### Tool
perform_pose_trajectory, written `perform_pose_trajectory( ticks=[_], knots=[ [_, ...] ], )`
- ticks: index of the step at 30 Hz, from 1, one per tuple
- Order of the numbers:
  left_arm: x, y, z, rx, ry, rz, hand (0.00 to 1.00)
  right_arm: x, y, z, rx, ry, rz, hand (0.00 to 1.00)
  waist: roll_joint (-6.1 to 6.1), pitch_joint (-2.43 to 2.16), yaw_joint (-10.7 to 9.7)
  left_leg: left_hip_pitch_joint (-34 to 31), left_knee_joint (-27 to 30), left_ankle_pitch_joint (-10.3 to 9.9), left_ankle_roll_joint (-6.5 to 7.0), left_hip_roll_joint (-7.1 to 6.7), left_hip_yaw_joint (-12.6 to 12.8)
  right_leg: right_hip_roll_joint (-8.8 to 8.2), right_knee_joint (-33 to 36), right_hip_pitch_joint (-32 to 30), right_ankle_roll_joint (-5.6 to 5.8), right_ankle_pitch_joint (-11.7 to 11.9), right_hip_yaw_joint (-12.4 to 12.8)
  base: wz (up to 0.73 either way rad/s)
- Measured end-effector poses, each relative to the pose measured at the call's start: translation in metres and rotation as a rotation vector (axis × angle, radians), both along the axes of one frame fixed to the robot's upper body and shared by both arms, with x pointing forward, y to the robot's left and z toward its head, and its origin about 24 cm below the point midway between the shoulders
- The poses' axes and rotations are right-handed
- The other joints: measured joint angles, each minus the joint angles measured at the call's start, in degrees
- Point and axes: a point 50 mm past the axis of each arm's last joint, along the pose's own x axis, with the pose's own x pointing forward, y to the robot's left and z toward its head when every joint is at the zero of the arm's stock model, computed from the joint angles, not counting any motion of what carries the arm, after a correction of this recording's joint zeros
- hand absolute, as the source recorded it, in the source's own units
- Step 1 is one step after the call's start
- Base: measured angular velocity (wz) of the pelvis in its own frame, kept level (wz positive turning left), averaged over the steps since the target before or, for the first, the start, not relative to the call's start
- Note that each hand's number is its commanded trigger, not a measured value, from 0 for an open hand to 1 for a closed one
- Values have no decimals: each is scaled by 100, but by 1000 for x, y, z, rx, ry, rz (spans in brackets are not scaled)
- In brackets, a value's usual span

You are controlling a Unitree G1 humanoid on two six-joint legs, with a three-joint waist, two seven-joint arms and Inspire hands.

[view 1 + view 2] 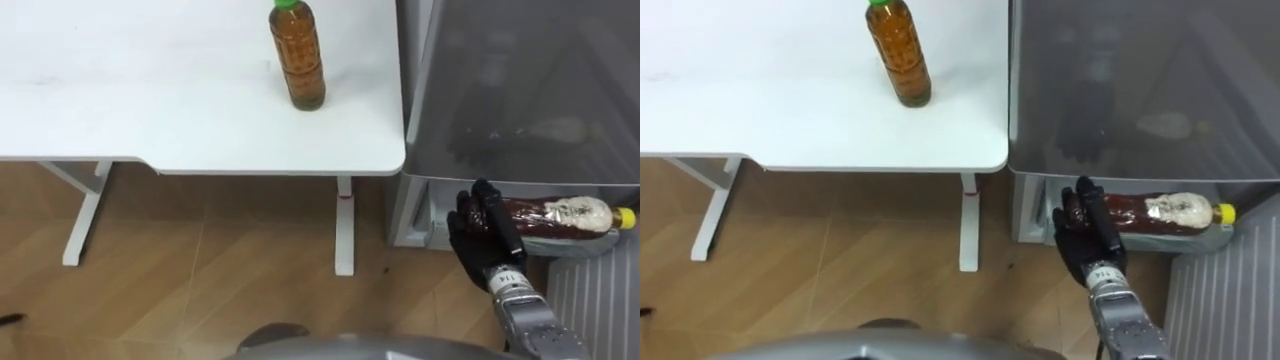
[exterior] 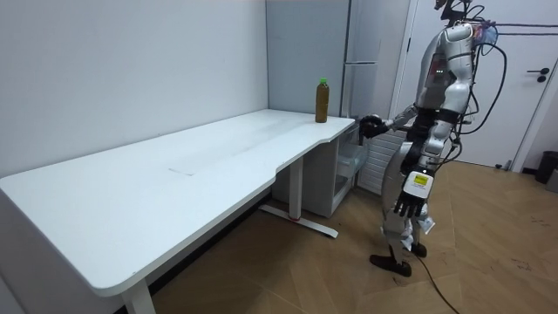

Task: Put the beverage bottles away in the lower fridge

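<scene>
Right eye view: right hand [image 1: 1080, 235] clasped round base end of dark bottle [image 1: 1170, 212], held sideways at lower opening of fridge [image 1: 1120, 80]. Tea bottle [image 1: 900, 60] upright near table [image 1: 790, 120] right edge. Left hand [image 2: 405, 208] hanging at side, fingers relaxed.

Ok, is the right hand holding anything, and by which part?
Yes: the right hand grips a dark bottle, lying sideways, by its bottom end, opposite the yellow cap. The left hand hangs empty.
</scene>
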Motion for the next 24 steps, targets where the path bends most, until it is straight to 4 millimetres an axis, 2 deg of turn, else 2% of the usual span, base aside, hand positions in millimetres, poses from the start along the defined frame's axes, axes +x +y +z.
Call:
perform_pose_trajectory(
  ticks=[3,7,11,17,21,24],
  knots=[
    [19,4,1,6,-35,-13,0,14,-1,4,-6,-27,10,100,-35,8,-11,-213,-28,78,5,-5,-2,-17,99,-257,-6,4,-1,2],
    [51,11,5,10,-116,-19,0,35,1,9,2,-60,40,100,-115,71,-98,-580,-61,245,6,15,28,-30,203,-697,-63,71,-1,-2],
    [76,8,9,-27,-188,-50,0,49,-3,14,15,-102,36,100,-119,76,-95,-924,-152,400,59,6,57,-62,270,-1124,-49,147,27,-3],
    [84,8,9,-50,-194,-36,0,74,-9,29,22,-157,54,100,-79,110,-95,-1355,-349,705,115,5,78,-82,302,-1713,-7,293,136,-6],
    [92,11,10,-42,-188,-41,0,91,-16,41,-7,-180,72,100,-119,164,-77,-1584,-564,998,138,-26,85,-166,520,-2143,-45,319,87,3],
    [97,11,11,-41,-195,-41,0,102,-17,50,-3,-209,66,100,-155,192,-43,-1825,-613,1128,117,-19,105,-191,669,-2486,-90,354,79,-1]
  ],
)
